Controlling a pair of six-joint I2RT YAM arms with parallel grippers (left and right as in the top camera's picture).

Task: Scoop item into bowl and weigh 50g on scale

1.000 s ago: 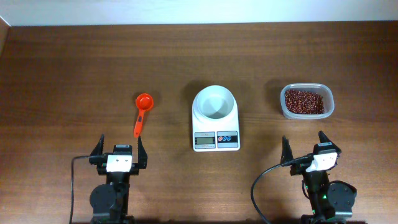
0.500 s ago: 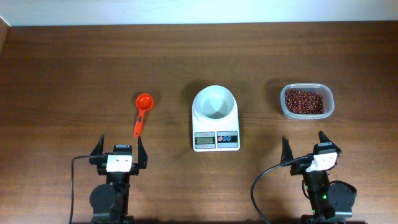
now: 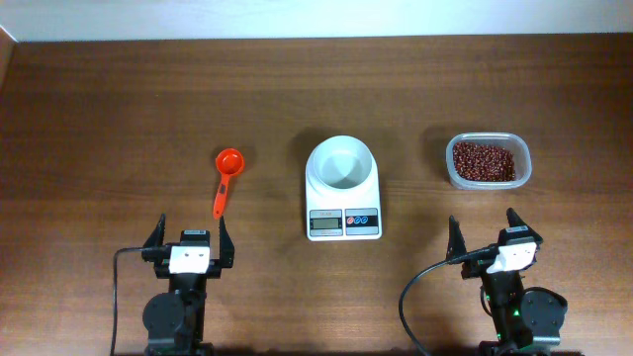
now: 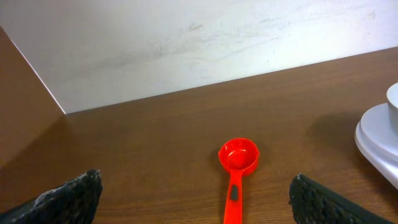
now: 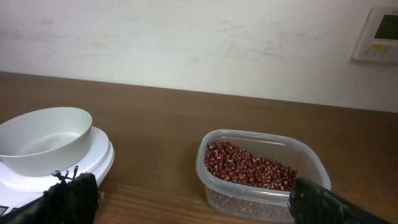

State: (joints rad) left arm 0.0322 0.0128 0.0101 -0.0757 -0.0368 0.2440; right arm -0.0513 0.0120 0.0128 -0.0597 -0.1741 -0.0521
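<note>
moved: nothing vs a sec ago; both arms parked at near edge of table, objs unchanged.
L gripper: jaws fully spread, empty; near edge, left of centre; orange scoop just beyond it.
R gripper: wide open, holds nothing; near edge, toward right corner.
beans: loose maroon heap in clear tub, right side of table, well apart from bowl.
bowl: white, empty, sits on scale at table centre; display unreadable.
handling: beans prob. light, hard, roll & spill easily, so no pinching. Scoop looks stiff, light plastic; take it by handle end, cup level.
surface: dark wood-grain top, looks smooth; scoop may slide if nudged.
room: pale wall behind far edge; wall panel up right.
</note>
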